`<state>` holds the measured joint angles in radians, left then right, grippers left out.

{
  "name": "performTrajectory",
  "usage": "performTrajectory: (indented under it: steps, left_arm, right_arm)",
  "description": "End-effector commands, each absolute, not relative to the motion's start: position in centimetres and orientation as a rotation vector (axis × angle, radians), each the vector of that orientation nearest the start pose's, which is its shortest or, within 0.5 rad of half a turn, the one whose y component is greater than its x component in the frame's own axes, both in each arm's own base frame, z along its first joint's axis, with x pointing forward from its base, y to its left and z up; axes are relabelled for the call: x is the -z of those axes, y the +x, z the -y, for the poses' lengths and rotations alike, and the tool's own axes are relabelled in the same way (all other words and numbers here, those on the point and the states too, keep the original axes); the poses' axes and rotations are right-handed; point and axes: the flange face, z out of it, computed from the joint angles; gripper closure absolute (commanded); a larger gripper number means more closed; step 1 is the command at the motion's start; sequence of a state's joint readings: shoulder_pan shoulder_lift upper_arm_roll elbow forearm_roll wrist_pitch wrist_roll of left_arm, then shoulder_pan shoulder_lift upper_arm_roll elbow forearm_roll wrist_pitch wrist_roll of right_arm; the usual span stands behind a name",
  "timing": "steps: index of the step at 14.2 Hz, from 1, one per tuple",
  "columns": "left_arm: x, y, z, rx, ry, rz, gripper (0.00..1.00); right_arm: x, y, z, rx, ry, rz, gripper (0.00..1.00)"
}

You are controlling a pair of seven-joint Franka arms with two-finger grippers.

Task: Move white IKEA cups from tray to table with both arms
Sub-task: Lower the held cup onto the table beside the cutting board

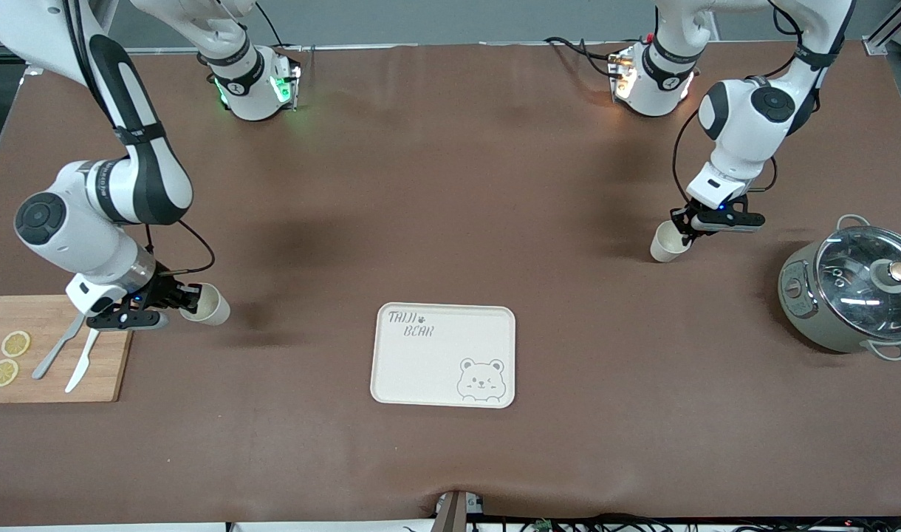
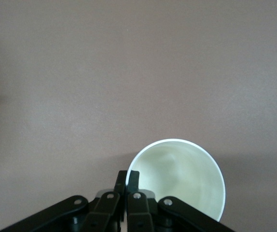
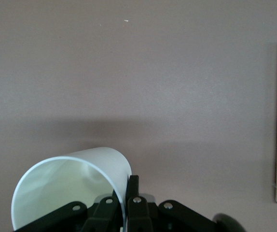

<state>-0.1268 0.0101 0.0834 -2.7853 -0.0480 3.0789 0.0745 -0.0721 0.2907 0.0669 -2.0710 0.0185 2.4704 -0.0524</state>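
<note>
left gripper (image 1: pixel 685 224): jaws pinching the rim of one white cup (image 1: pixel 667 242), up over bare desk (image 1: pixel 450 222)
right gripper (image 1: pixel 188 298): jaws clamped on the other white cup (image 1: pixel 208 304), tipped, beside the cutting board (image 1: pixel 52 347)

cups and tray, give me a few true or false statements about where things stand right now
1. Each gripper is shut on a white cup. True: the left gripper pinches the rim of one cup, the right gripper the rim of the other cup.
2. One cup already stands on the bear-printed tray. False: the tray holds no cup.
3. The pot has its glass lid on. True.
4. The lemon slices lie on the tray. False: they lie on the wooden board, beside two knives.
5. Both cups are held upright. False: both are tilted.
</note>
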Motion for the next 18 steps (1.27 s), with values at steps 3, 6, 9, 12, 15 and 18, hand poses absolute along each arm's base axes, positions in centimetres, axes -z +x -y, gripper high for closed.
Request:
performTrajectory:
  steps: [3, 6, 9, 12, 15, 18]
  left_arm:
    - [-22.9, 40.7, 2.6, 0.449, -3.125, -0.105, 1.0]
    - [-22.9, 40.7, 2.6, 0.449, -3.125, -0.107, 1.0]
    - [-22.7, 40.7, 3.1, 0.442, -3.126, -0.124, 1.0]
    - [-22.6, 40.9, 3.3, 0.439, -3.126, -0.139, 0.58]
    - [-22.4, 40.8, 3.4, 0.434, -3.126, -0.146, 0.43]
    - [-22.5, 41.0, 3.4, 0.442, -3.125, -0.143, 0.43]
  right_arm:
    - [-29.5, 58.6, 0.2, 0.247, -3.103, 0.025, 1.0]
    - [-28.5, 58.6, 0.2, 0.28, -3.1, 0.021, 1.0]
    - [-26.9, 58.7, 0.1, 0.293, -3.097, 0.021, 1.0]
    - [-25.5, 58.9, -0.3, 0.311, -3.094, 0.03, 1.0]
    - [-24.8, 58.9, -0.5, 0.316, -3.092, 0.034, 1.0]
    - [-23.9, 59.0, -0.5, 0.332, -3.09, 0.032, 1.0]
